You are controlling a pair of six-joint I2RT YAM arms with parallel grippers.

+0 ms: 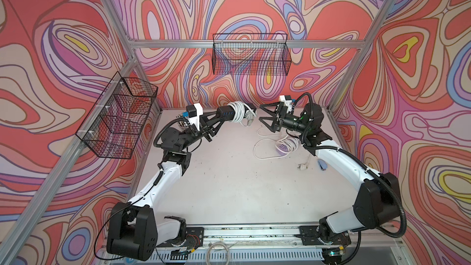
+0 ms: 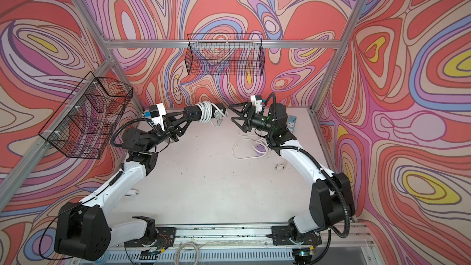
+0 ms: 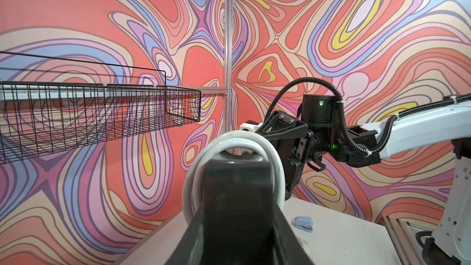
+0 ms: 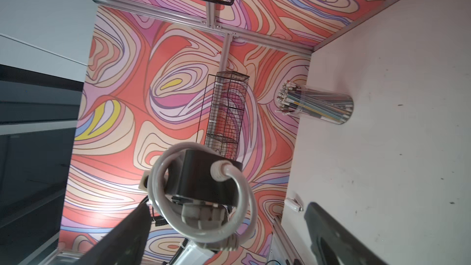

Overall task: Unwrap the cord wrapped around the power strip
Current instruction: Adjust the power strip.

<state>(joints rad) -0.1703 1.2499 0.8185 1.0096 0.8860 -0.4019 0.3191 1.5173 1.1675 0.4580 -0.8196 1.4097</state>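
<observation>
Table (image 1: pixel 229 174), pale and scuffed, has a back basket (image 1: pixel 251 57) hanging above its far edge and a left basket (image 1: pixel 119 118) above its left edge. The left gripper (image 1: pixel 221 114) is clamped tight on one end of the black strip (image 1: pixel 226 111), holding it roughly level in the air above the table's far edge, about midway along. The right gripper (image 1: pixel 260 112) stands spread wide just beside the strip's free end, its jaws facing it. The white cord (image 1: pixel 238 112) is coiled in several turns around the strip's middle, and its plug (image 1: pixel 248 121) hangs just below the coil. A loose cord (image 1: pixel 265 146) lies on the table toward the far right corner, with a blue stapler (image 1: pixel 322 164) near the right edge.
</observation>
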